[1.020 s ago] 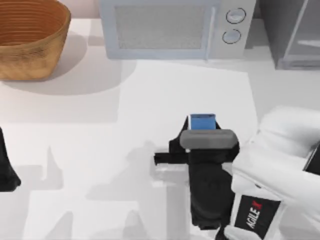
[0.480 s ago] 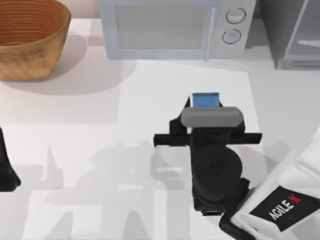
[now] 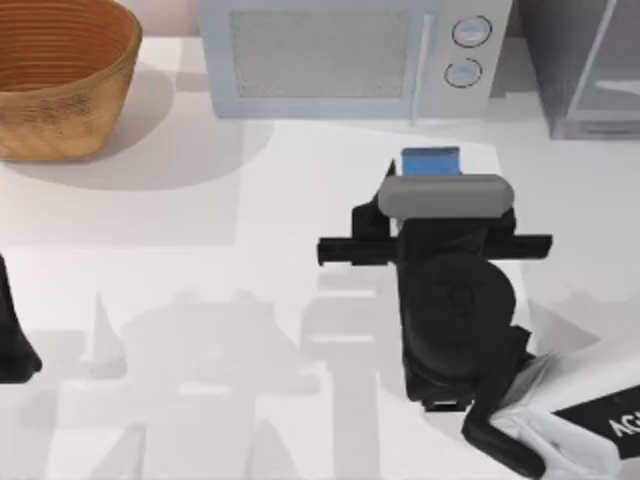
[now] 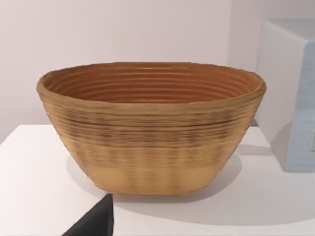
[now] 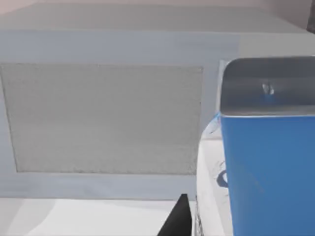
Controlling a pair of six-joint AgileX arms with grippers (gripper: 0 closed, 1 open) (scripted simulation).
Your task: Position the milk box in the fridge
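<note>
Far left of the tabletop [image 3: 200, 300]: left claw [image 3: 12, 345], parked at the edge; can't tell if its fingers are spread or pressed together. Its wrist cam looks at the wicker basket [image 4: 150, 125], which sits at the back-left corner and isn't part of this job.

Centre back: the light grey microwave [image 3: 350, 55] w/ two knobs. Not the target, but close in front of the right arm's wrist cam, so there's some risk of clipping it.

Right of centre: right claw [image 3: 432, 185] pinching the milk box [image 3: 430, 162]. Only the blue top shows from above, poking out past the grey claw body, just in front of the microwave's right end. Wrist cam shows the carton's blue side upright and square, no tilt. Whether it's lifted off the tabletop or resting on it, can't tell.

Handling, my read: small carton, prob light, stiff enough but the thin walls would dent under a hard squeeze; smooth faces could slip. Best hold is across two flat sides, about mid-height, kept upright.

Far right back: the fridge [image 3: 580, 70], dark grey w/ pale framed door panel. Milk box is near it but not in it yet; the carry toward the fridge is the step in hand.
</note>
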